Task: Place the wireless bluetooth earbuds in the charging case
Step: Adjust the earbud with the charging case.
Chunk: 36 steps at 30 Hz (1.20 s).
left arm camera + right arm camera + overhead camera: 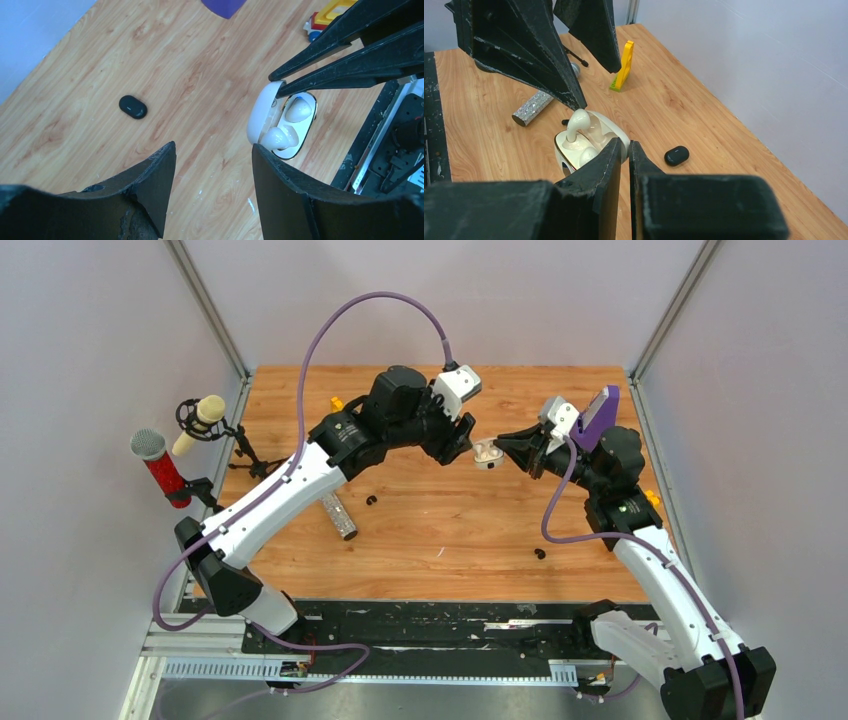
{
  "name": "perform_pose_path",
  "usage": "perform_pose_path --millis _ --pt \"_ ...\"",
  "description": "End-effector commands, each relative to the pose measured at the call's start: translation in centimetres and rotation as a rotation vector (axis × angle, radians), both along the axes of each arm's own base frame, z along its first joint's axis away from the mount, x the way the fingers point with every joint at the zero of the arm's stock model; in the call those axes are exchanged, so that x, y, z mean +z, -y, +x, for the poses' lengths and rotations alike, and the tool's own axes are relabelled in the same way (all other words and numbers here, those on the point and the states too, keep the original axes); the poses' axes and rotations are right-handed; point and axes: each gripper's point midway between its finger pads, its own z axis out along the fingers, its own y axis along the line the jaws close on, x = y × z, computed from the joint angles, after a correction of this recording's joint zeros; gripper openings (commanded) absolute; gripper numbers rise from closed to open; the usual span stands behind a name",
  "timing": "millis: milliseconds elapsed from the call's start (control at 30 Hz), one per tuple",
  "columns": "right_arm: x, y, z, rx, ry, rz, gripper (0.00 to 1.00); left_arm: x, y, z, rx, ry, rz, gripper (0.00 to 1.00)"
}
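Left pincer point(212, 150) hangs open and empty just left of the charging case point(260, 117), probably ready to press home the two white earbuds point(299, 107) lying in its wells; one looks not fully seated. Right pincer point(624, 145) clamps the open lid, holding the case above the bench point(150, 60) mid-scene, within reach.

The right pincer point(625, 150) pinches the open white case point(566, 147), an earbud point(576, 122) standing in it.
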Motion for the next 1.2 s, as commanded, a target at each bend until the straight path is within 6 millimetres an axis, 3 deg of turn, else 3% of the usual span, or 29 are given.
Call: perform_pose_path --millis 0,400,700,967,1167 --pt "1.1 -0.2 -0.5 0.031 0.031 0.012 0.0 2.9 0.6 -0.3 -0.033 0.045 -0.06 0.65" --pt "1.1 -0.1 -0.6 0.032 0.035 0.011 0.0 2.6 0.9 -1.1 -0.063 0.032 -0.06 0.65" --pt "-0.2 -0.6 -1.7 0.119 0.06 -0.051 0.0 3.5 0.7 -1.9 -0.104 0.047 -0.069 0.69" --pt "-0.8 0.5 0.3 0.011 0.089 -0.074 0.0 5.4 -1.0 -0.5 0.018 0.105 -0.079 0.81" --pt "-1.3 1.1 1.0 -0.029 0.127 -0.115 0.0 5.7 -0.5 -1.5 0.004 0.037 -0.125 0.82"
